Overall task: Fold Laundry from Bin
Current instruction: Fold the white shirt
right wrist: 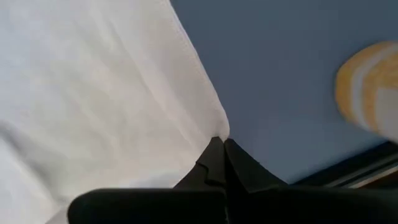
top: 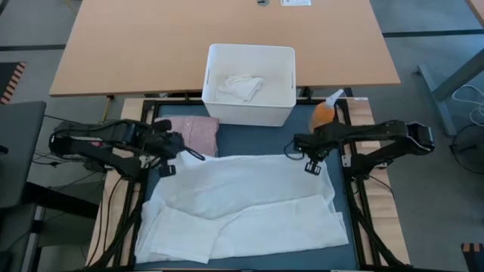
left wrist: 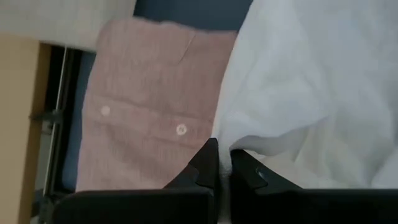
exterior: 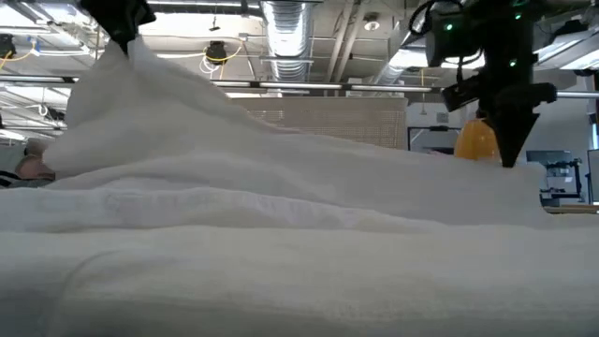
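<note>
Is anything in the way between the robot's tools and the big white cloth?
No, nothing is in between. The left tool is shut on one far edge of the white cloth, beside the pink shirt. The right tool is shut on the cloth's other far corner.

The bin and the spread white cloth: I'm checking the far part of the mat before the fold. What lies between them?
In the high view, bare blue mat separates the bin from the white cloth; the folded pink shirt lies off to the left.

Lab or workshop: exposed ceiling ducts (exterior: 290, 23), strip lights.
</note>
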`<state>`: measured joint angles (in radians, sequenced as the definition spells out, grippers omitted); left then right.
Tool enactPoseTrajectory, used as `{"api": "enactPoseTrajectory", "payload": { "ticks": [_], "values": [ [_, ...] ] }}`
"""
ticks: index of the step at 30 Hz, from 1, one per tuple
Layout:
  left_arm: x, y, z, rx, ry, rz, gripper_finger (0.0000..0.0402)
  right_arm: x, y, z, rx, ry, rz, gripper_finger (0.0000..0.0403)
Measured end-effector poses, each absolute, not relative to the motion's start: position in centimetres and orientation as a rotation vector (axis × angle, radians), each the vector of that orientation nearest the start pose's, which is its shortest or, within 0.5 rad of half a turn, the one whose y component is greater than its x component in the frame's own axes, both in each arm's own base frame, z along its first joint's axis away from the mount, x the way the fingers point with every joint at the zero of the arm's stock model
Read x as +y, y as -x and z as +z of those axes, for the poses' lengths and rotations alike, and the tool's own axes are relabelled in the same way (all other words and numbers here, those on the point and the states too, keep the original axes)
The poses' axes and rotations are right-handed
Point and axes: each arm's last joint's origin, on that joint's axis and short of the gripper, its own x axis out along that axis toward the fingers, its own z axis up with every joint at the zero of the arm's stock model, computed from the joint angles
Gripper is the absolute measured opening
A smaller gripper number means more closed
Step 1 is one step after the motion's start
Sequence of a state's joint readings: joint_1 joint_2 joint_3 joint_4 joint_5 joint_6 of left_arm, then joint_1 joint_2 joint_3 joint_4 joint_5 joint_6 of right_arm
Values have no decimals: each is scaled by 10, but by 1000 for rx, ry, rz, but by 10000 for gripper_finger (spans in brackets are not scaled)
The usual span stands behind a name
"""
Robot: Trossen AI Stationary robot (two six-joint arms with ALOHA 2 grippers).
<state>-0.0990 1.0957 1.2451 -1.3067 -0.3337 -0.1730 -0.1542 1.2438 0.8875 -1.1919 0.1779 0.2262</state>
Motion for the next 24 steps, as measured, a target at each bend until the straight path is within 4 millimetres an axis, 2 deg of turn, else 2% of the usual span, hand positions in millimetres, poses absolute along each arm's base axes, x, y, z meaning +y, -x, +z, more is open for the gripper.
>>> {"api": "enactPoseTrajectory", "payload": {
  "ticks": [5, 9, 15, 24],
  "values": [
    [-10, -181, 370, 1114, -59, 190, 0, -10, -184, 229, 1519, -182, -434, 8],
    [-17, -187, 375, 1204, 10, 115, 0, 9, -184, 237, 1506, -205, -451, 8],
    [-39, -197, 364, 1331, 143, -32, 0, 45, -183, 249, 1467, -258, -430, 8],
    [-83, -222, 340, 1460, 210, -161, 0, 105, -170, 236, 1520, -294, -435, 8]
  ]
}}
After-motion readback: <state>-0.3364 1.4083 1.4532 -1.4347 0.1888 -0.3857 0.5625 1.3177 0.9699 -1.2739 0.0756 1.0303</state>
